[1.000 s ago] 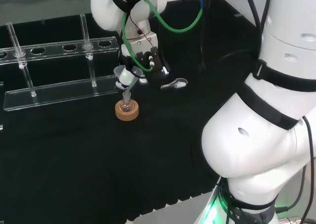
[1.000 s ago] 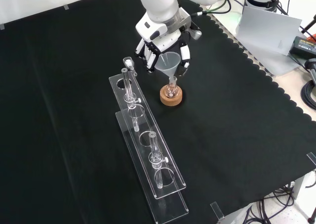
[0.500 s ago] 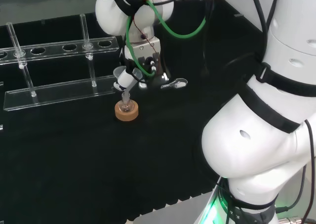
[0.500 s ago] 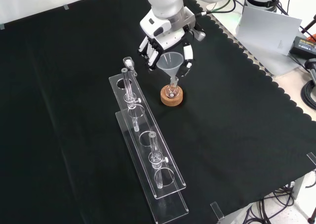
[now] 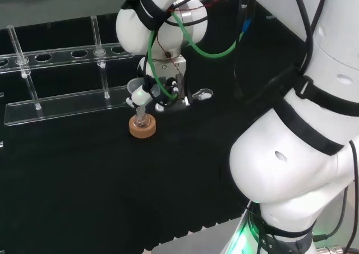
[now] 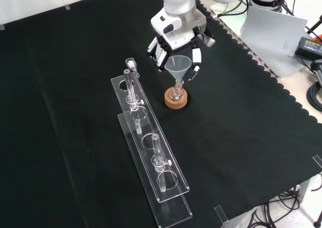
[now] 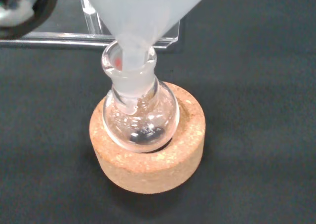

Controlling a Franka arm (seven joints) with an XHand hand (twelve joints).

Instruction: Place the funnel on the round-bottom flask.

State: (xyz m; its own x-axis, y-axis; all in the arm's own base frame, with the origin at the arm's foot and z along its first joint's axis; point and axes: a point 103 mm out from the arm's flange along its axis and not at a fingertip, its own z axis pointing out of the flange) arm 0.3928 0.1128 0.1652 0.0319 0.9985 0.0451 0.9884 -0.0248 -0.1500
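My hand (image 6: 177, 52) is curled round the funnel (image 6: 178, 66), gripping its cone; the stem already sits inside the neck of the round-bottom flask (image 7: 140, 112), which rests on its cork ring (image 7: 148, 157) (nothing else steadies it). If I let go while the funnel is tilted, I judge it could lever the flask off the ring.

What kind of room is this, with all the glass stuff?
Probably a science lab set up for robot practice: a funnel going into a round-bottom flask on a cork ring, and a clear tube rack.
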